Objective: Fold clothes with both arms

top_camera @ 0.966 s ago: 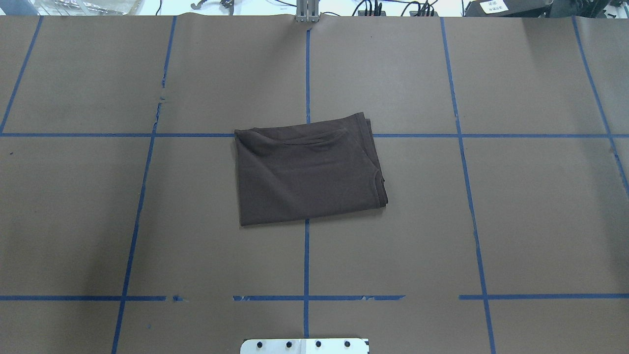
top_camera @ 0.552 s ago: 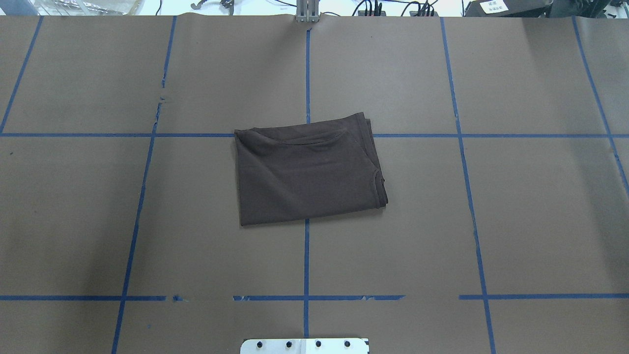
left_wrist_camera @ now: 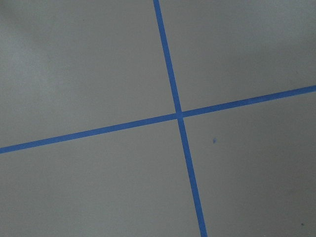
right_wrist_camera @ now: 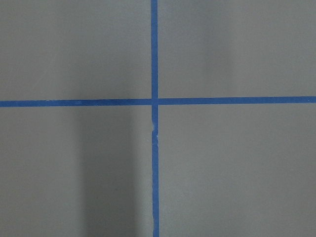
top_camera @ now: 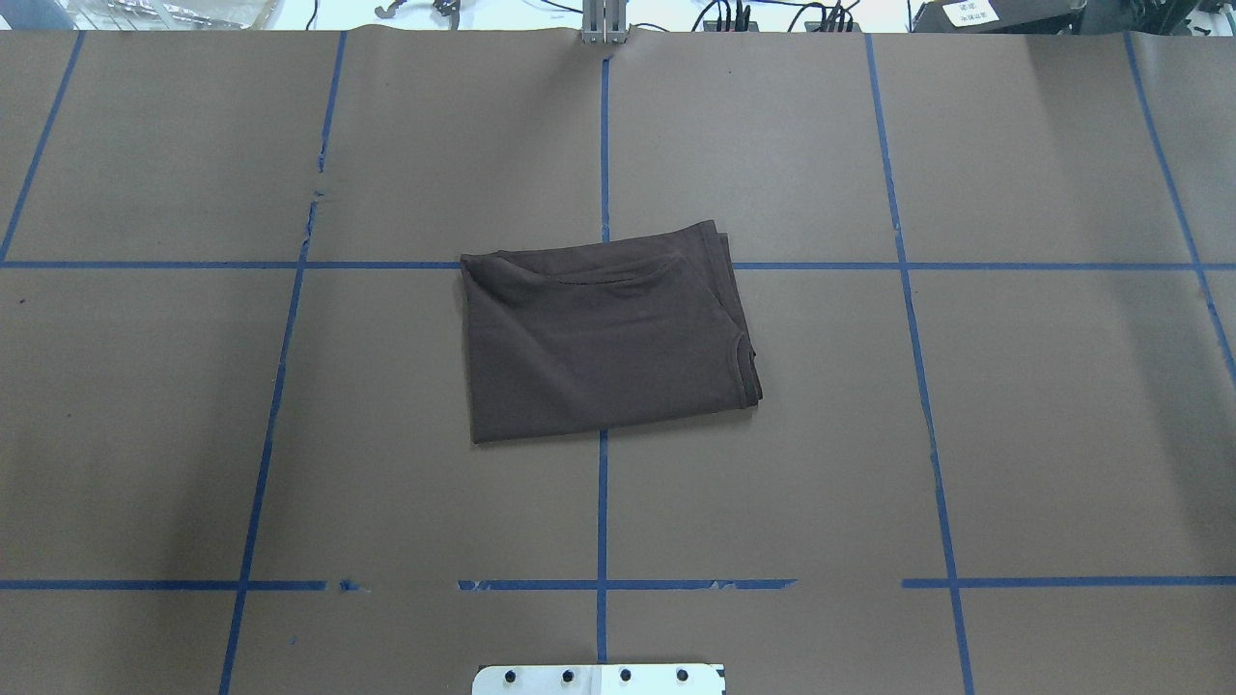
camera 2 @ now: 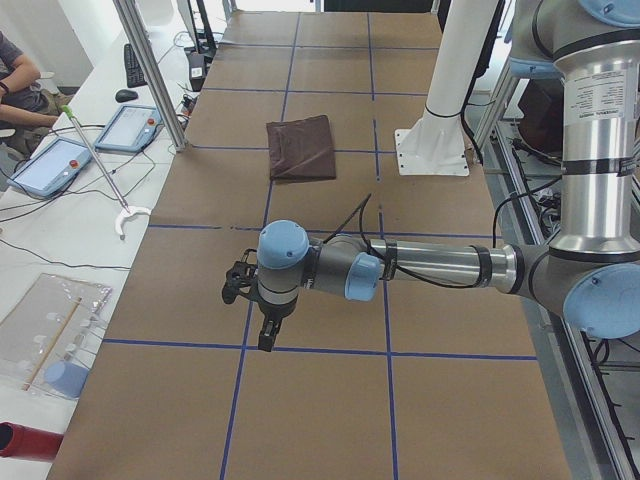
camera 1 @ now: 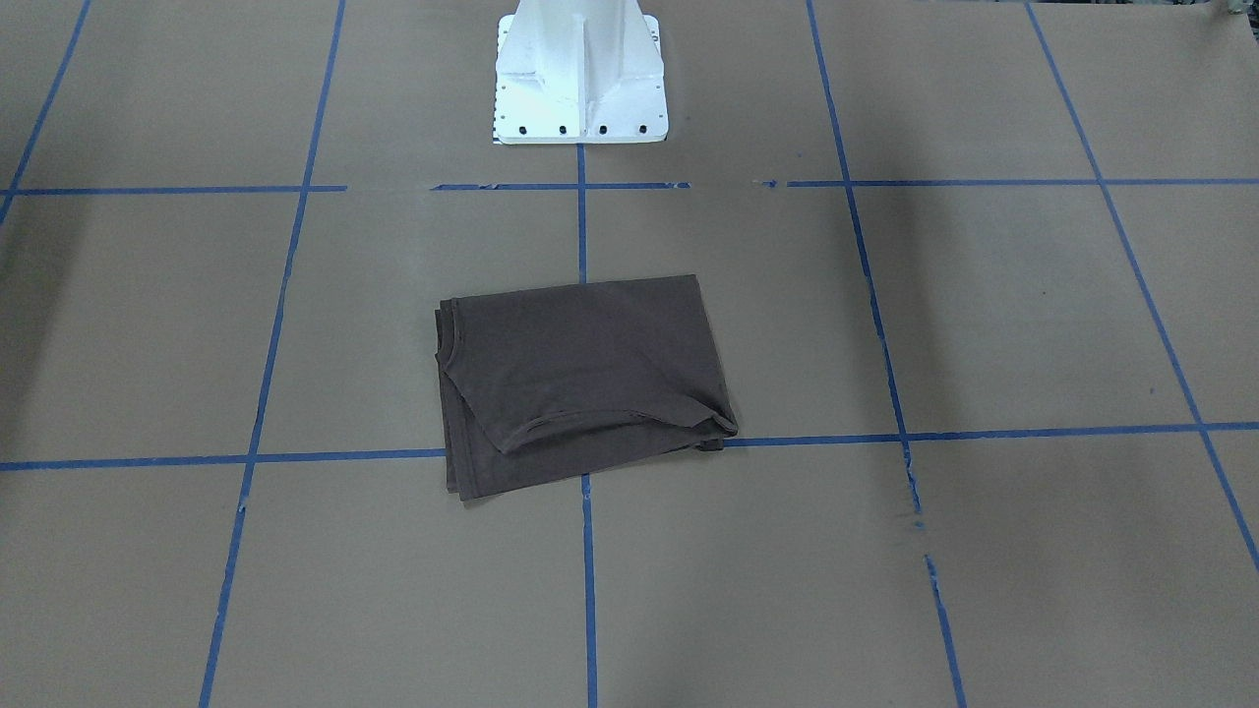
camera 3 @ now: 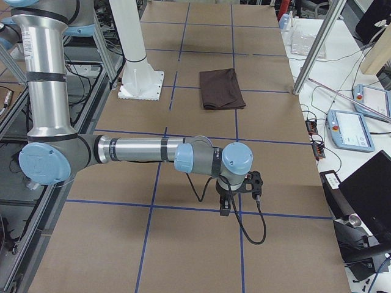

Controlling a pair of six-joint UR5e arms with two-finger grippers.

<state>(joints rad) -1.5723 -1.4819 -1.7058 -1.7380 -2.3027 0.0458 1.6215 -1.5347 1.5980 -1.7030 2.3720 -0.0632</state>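
Overhead exterior, T-shirt [top_camera: 603, 338]: folded mid-worktop
Left tool [camera 2: 265, 338], right tool [camera 3: 225, 207]: opposite worktop ends, roughly equally far off, can't tell if spread

The T-shirt [top_camera: 603, 338] at the centre of the frame is a plain dark brown-grey over all of its visible face. The tabletop [top_camera: 966, 434] is matt brown paper, ruled into large squares by bright blue tape lines [top_camera: 603, 512]; some lines near the lower edge are chipped and broken. The pedestal [camera 1: 580, 74] at top centre is glossy white, with a row of dark dots along its base plate. The left arm [camera 2: 430, 265] and right arm [camera 3: 137, 149] are silver-grey tubes with light blue joint caps and black bands. The left claw [camera 2: 267, 343] and right claw [camera 3: 225, 210] are black, as are their cables. At upper left of the left side view, a control pendant [camera 2: 135, 128] has a pale blue-grey face with a red button.
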